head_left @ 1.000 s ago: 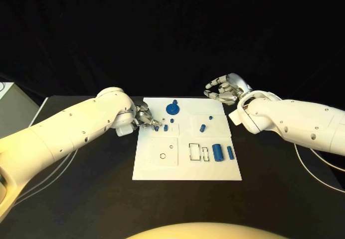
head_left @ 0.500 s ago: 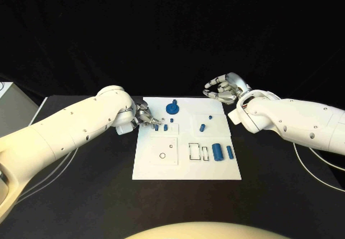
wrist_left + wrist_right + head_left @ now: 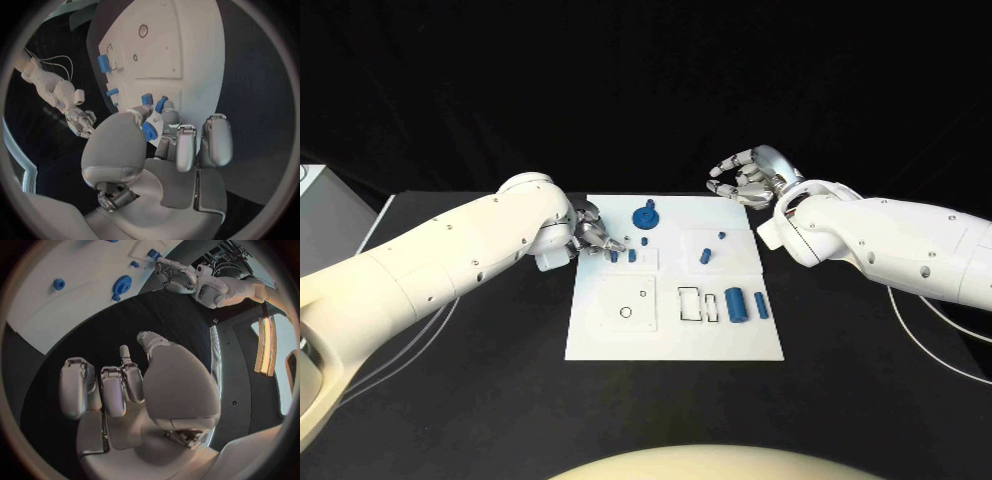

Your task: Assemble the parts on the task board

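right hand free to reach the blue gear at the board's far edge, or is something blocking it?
Probably yes. The right hand holds nothing and hangs beyond the task board's far right corner. The blue gear stands exposed, with bare board and table between. The left hand works beside two small pegs, off that path.

Your head camera looks steeply down from above onto the task board [image 3: 675,330], taking in both arms from some way off. Your left wrist camera sits close behind the left hand [image 3: 164,150], facing along its fingers onto the board just beyond them. Your right wrist camera sits behind the right hand [image 3: 134,390], facing black table, with the board's far edge and round blue part [image 3: 122,284] shared with the head view.
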Controlling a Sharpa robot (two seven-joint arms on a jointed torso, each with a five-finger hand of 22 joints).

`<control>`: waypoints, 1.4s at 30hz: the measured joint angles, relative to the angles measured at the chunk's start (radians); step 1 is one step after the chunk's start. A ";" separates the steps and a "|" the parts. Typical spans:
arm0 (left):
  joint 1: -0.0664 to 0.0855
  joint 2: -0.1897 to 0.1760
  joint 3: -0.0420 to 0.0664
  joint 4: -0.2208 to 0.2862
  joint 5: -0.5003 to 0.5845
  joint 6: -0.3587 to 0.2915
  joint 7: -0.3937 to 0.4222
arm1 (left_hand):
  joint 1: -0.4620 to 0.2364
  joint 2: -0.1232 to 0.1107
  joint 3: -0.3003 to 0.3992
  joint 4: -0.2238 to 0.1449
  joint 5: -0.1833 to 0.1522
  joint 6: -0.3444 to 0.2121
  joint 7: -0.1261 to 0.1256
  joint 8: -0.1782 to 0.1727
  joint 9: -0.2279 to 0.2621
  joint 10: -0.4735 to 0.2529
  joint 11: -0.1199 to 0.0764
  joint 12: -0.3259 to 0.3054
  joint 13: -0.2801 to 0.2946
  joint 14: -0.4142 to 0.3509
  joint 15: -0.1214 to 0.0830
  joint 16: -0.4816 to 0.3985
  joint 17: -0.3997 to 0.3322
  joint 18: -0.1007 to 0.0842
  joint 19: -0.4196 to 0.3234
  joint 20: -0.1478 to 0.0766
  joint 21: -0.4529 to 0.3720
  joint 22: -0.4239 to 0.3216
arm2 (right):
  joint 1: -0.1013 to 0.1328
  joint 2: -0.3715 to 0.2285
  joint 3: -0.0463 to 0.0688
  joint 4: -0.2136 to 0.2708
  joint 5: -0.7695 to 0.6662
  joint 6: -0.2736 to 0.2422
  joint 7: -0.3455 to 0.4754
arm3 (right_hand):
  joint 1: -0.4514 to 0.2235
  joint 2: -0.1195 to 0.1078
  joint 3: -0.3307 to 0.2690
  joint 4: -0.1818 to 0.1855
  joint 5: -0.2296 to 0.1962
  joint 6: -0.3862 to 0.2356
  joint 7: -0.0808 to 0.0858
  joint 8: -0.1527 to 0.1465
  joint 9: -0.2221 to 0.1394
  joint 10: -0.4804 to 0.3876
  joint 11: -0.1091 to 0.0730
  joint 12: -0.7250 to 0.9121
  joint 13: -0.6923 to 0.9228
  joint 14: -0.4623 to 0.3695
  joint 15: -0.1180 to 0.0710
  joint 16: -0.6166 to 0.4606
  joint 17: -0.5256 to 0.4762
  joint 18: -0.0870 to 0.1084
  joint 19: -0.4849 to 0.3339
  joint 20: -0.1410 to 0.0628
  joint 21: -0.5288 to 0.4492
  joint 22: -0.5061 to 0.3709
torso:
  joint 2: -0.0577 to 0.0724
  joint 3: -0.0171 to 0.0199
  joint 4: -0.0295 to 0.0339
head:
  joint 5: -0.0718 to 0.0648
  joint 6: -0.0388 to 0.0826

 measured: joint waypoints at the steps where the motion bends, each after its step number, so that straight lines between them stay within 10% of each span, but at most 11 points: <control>1: 0.000 0.000 0.000 -0.001 0.000 0.000 0.000 | 0.004 0.002 0.001 -0.001 0.000 0.000 0.000 0.002 0.002 0.000 0.000 0.000 0.001 0.000 0.000 0.000 0.000 0.000 0.002 -0.002 0.000 0.000 | 0.000 0.000 0.000 0.000 0.000 0.000 0.000 | 0.000 0.000 0.000 0.000 0.000 0.000 0.000 0.000 0.000 0.000 0.000 0.000 0.000 0.000 0.000 0.000 0.000 0.000 0.000 0.000 0.000 0.000 | 0.000 0.0000 0.0000 | 0.000 0.000; 29: 0.008 0.010 -0.001 -0.017 -0.012 -0.001 0.000 | 0.007 0.007 0.034 -0.004 0.001 -0.003 -0.017 0.058 0.041 0.023 -0.017 0.044 0.056 0.000 -0.014 0.004 0.000 0.000 0.002 -0.009 0.000 0.000 | 0.000 -0.001 0.000 0.002 0.000 0.002 -0.002 | -0.004 -0.004 0.000 0.000 0.000 0.000 0.000 0.000 0.001 0.000 0.000 0.000 0.000 0.000 0.000 0.000 0.001 0.000 0.000 0.000 0.000 0.000 | 0.000 -0.0004 0.0007 | -0.005 -0.005; 42: 0.010 0.010 -0.001 -0.018 -0.007 0.003 -0.001 | 0.088 -0.025 0.209 -0.065 0.010 -0.035 -0.020 0.095 0.064 0.014 -0.025 0.044 0.053 -0.004 -0.018 0.004 0.000 0.000 0.002 -0.016 0.000 0.000 | 0.000 0.000 0.000 0.002 0.000 0.006 -0.003 | -0.004 -0.004 0.000 0.000 0.000 0.000 0.000 0.000 0.003 0.000 0.000 0.000 0.000 0.000 0.000 0.000 0.000 0.000 0.000 0.000 0.000 0.000 | -0.001 -0.0002 0.0007 | -0.004 -0.006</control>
